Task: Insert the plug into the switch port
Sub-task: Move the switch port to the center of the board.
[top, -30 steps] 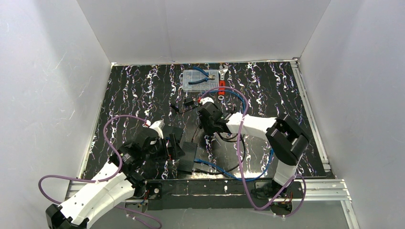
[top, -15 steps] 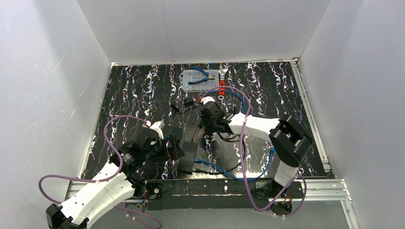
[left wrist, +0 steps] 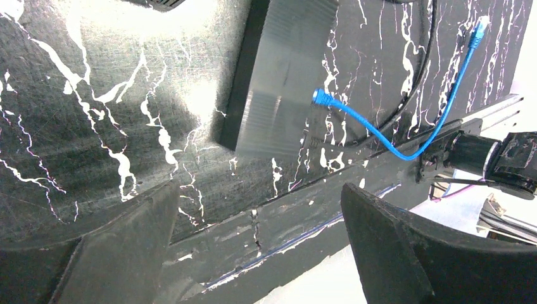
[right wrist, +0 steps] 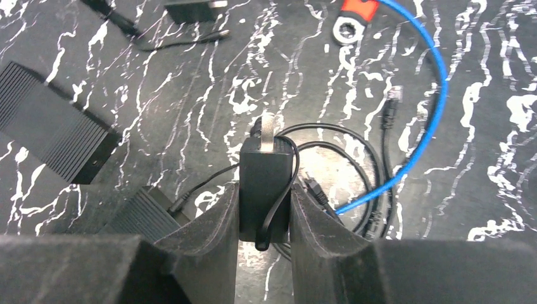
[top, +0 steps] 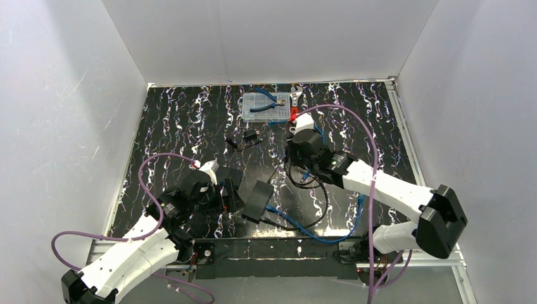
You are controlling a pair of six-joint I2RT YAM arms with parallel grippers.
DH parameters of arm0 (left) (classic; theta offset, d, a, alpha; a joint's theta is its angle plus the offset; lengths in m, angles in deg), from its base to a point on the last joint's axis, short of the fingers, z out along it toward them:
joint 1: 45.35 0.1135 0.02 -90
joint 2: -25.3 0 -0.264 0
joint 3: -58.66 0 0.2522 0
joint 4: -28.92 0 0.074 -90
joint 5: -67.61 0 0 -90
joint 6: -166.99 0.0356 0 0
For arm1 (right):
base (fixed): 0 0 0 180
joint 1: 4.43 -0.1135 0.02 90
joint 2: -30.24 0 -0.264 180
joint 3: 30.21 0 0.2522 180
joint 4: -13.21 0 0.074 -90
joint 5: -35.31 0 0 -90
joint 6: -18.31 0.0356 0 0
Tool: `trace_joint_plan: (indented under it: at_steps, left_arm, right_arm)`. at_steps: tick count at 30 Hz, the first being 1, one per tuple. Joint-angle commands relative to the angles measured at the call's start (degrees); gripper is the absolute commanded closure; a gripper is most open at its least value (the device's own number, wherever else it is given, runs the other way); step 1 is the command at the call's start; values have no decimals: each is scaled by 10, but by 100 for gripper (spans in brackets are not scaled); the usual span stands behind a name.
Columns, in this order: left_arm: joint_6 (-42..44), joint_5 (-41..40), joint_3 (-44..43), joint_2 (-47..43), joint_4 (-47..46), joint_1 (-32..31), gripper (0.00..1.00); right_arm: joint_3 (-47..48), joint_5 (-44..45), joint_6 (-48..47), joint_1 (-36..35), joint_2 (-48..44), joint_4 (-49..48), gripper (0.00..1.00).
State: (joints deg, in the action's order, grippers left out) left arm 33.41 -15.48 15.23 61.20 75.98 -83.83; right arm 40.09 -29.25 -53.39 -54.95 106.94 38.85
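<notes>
While the right gripper [right wrist: 264, 197] clamps a boxy black plug [right wrist: 263, 171], the ribbed matte-black switch [left wrist: 282, 76] lies near the left gripper [left wrist: 259, 206], jaws spread wide.

Matte-black switch box [top: 258, 199] lies askew, blue plug [left wrist: 322, 97] at its edge.

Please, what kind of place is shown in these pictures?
Probably a robotics lab test cell: plain white panel walls enclose a marbled black table, two arms are bolted to an aluminium rail, and a clear parts box and a blue cable lie about.
</notes>
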Motion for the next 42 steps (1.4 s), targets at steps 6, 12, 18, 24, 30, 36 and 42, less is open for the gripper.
trace_joint_plan:
  at_steps: [6, 12, 18, 24, 30, 36, 42]
  left_arm:
    - [7, 4, 6, 0, 0, -3, 2]
    - [7, 5, 6, -1, 0, -3, 2]
    - [9, 4, 6, 9, -3, -3, 2]
    - [11, 7, 5, 10, -3, -3, 2]
    - [10, 7, 6, 11, -4, -3, 2]
    - [15, 10, 6, 16, -8, -3, 2]
    - [18, 16, 7, 18, -13, -3, 2]
  right_arm:
    - [-29, 70, -20, 31, -97, -4, 99]
    - [-35, 92, -34, 57, -159, 8, 99]
    - [-28, 111, -64, 85, -214, 18, 99]
    - [-17, 124, -77, 134, -234, 31, 99]
    - [-6, 132, -86, 197, -260, 21, 99]
    - [22, 154, -95, 263, -270, 9, 99]
    - [41, 137, -74, 337, -265, -5, 99]
